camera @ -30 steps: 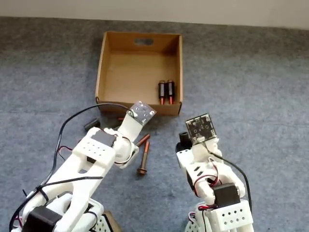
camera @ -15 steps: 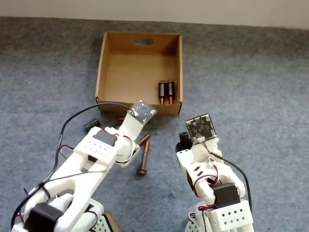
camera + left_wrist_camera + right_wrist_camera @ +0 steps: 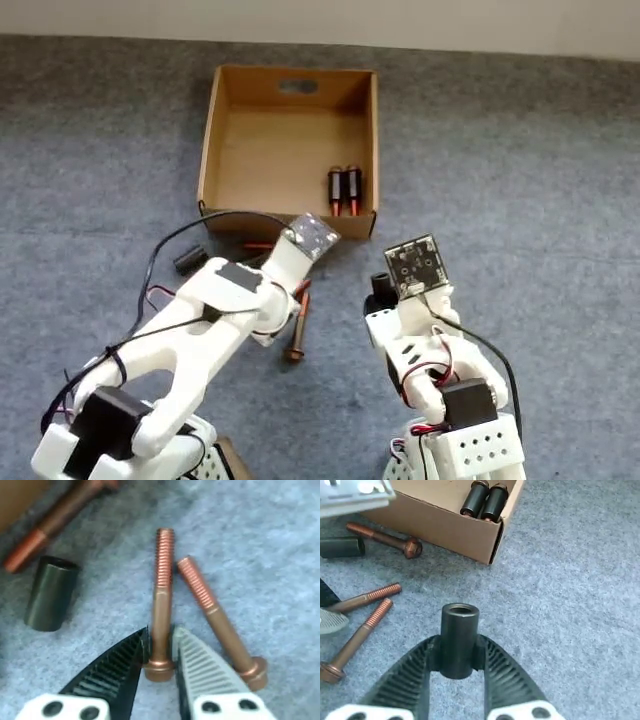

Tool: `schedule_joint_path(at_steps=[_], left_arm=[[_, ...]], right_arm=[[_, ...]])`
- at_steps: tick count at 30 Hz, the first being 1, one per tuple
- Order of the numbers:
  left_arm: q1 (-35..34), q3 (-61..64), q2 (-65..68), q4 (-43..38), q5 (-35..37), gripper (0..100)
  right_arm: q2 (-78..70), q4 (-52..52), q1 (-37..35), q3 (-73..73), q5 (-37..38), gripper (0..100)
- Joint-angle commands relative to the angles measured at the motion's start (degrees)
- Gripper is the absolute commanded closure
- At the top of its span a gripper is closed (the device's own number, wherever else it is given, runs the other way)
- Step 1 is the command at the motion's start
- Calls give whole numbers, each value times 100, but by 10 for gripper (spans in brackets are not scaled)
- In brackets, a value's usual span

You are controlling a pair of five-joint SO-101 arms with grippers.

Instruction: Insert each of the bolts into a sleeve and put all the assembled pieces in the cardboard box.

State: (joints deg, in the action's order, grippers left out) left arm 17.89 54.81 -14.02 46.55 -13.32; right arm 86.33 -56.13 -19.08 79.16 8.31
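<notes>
Swinging forward and toward my right arm (image 3: 430,340), my left arm (image 3: 230,310) has carried its wrist closer over the loose bolts than a second ago, while the right arm has stayed put. From above, the cardboard box (image 3: 214,130) sits beyond both arms with two assembled pieces (image 3: 345,190) against its near wall, and the tabletop (image 3: 520,200) in front of it carries the loose parts. Through my left wrist, my left pincer (image 3: 160,632) is narrow, closing on the bolt (image 3: 161,595) low on its shank, just above the flanged head. That bolt lies flat, with a second bolt (image 3: 217,617) just beside it at a slant, their threaded tips near each other. A spare sleeve (image 3: 50,594) lies off to one side and a third bolt (image 3: 52,517) beyond it. Through my right wrist, my right pincer (image 3: 457,647) holds a sleeve (image 3: 459,635) around its middle, open bore facing outward, near the box's corner. As I judge it, I should lift the bolt straight up so it does not drag its neighbour. I should keep the grip square so the threaded end does not droop, then line the tip with the bore before pushing. Gripping this near the head leaves the whole shank free to enter.
</notes>
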Motion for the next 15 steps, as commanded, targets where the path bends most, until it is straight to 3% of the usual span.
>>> schedule_joint_path(at_steps=[1,6,15], left_arm=[[-22,-163,22,343,-114,980],[-136,-171,22,747,-1081,992],[-1042,-145,22,1380,-2901,992]], right_arm=[[66,-4,-22,-66,-62,992],[66,-4,-22,-66,-62,992],[66,-4,-22,-66,-62,992]])
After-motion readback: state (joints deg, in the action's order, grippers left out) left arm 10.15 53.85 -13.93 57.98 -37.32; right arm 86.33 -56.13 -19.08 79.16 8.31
